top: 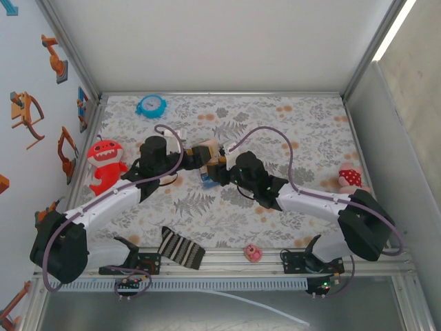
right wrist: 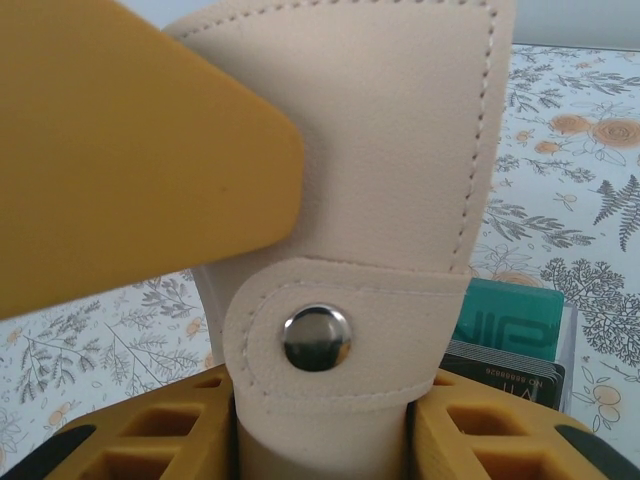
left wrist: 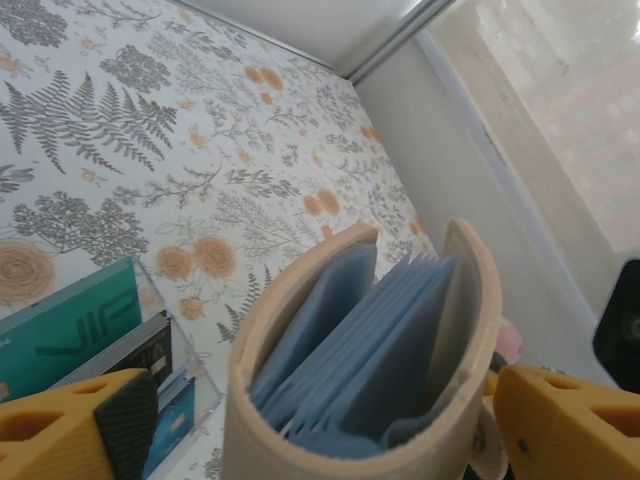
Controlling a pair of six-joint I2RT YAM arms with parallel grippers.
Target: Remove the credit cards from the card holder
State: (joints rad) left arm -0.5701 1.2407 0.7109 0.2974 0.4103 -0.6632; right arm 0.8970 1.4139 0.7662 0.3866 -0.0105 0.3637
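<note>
Card holder (right wrist: 380, 150) edge pinched in right claw (right wrist: 322, 435), patterned table (right wrist: 585, 210) beyond

The card holder (top: 209, 153) is at the middle of the counter (top: 296, 131), between the left end effector (top: 198, 158) and the right end effector (top: 220, 167), with cards (left wrist: 80, 325) lying just beside it. A clock (top: 150, 105) lies at the back left, a figure (top: 103, 164) left and a plush (top: 350, 178) right. A cloth (top: 180, 248) and a small toy (top: 253, 253) lie at the near edge.
</note>
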